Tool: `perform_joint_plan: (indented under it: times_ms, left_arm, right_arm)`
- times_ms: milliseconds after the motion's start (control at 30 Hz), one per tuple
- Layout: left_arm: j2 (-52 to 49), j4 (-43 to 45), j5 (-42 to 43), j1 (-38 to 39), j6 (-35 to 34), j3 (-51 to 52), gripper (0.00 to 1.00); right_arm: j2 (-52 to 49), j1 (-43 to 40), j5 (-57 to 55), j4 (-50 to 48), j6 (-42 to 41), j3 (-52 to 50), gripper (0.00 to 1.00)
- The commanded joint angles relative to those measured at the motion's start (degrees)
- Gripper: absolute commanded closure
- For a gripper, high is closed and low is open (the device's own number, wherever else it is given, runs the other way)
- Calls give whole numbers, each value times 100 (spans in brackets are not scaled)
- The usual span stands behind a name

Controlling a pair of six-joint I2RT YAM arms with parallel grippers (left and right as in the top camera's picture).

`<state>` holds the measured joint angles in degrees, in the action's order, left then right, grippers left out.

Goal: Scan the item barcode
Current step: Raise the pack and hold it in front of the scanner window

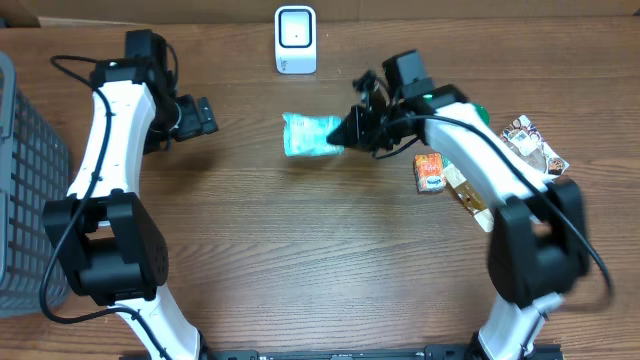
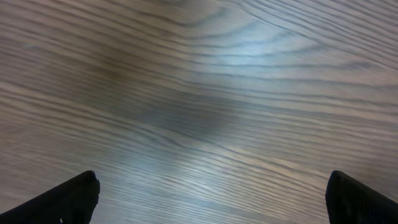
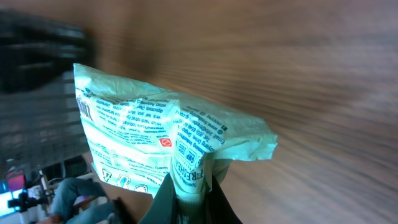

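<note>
Pinched at the bottom centre of the right wrist view, the folded seam of a pale green printed packet is held tight by the right gripper, whose jaws are clamped together on it. The packet's body fans out up and to the left of that grip, with small print visible on its crinkled film; a barcode can be made out at its left edge. Seen from overhead, the packet is held over the upper centre of the wooden table, just below and apart from a white scanner standing at the top edge. The packet is lifted off the wood. The left gripper is spread wide with nothing between its jaws, over bare wood in the upper left of the overhead frame. A grey basket is seen at the left edge, and several small snack packs are clustered at the right.
</note>
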<state>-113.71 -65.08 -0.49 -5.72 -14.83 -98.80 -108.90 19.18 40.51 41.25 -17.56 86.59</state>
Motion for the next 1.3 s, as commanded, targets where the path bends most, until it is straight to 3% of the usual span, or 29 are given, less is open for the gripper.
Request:
perform_joint_plan:
  times_ms: [0, 100, 167, 433, 600, 700, 1000, 1267]
  left_arm:
    - [-17, 50, -435, -179, 203, 33, 0]
    - [-17, 85, -439, -315, 1187, 33, 0]
    - [-17, 83, -439, -376, 1377, 33, 0]
    - [-17, 83, -439, -411, 1377, 33, 0]
    - [-17, 87, -439, -411, 1357, 33, 0]
    - [-17, 85, -439, -411, 1357, 33, 0]
    - [-17, 87, -439, -411, 1357, 33, 0]
    - [-17, 87, -439, -411, 1357, 33, 0]
  right_arm:
    - [999, 92, 46, 17, 153, 179, 96]
    - [1561, 216, -490, 170, 420, 179, 96]
    - [1703, 363, -949, 273, 599, 179, 96]
    - [1718, 1049, -2500, 247, 610, 177, 96]
    - [1528, 1381, -4295, -356, 614, 177, 96]
    - [1237, 1495, -4983, -870, 1095, 177, 96]
    - [-151, 1484, -6620, -4750, 5040, 177, 96]
    - [-1556, 1272, -6299, -8529, 7779, 179, 96]
